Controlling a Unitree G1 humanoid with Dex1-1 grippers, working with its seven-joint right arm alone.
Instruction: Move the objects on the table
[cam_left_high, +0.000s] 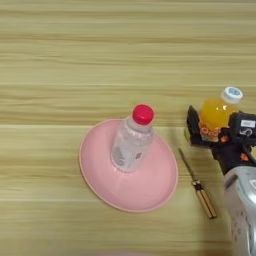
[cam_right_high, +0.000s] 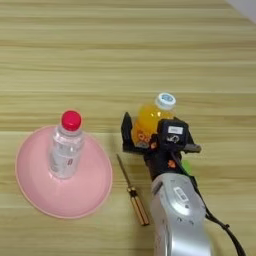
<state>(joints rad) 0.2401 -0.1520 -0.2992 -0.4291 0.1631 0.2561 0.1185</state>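
right eye view: worktop (cam_right_high: 125, 50) fills the frame, light wood with horizontal grain. silver forearm (cam_right_high: 182, 215) comes in from the bottom edge, right of centre, angled up toward the juice bottle. pink plate (cam_right_high: 35, 200) sits at the left, flat on the wood. clear bottle with red cap (cam_right_high: 65, 147) stands upright on the plate, toward its back half (cap on). orange-juice bottle with white cap (cam_right_high: 149, 119) stands on the wood well right of the plate, tilted slightly away. right gripper (cam_right_high: 147, 137) is at the juice bottle's lower half; black fingers (cam_right_high: 127, 132) sit on either side of it, left one beside the bottle's left flank, right one under the black housing, so they look open around the bottle. cannot tell if the bottle's base is touching the wood. screwdriver (cam_right_high: 132, 192) lies flat between plate and forearm, thin shaft pointing up-left, amber-and-black handle toward the bottom right, just beside the plate rim, not touching it.
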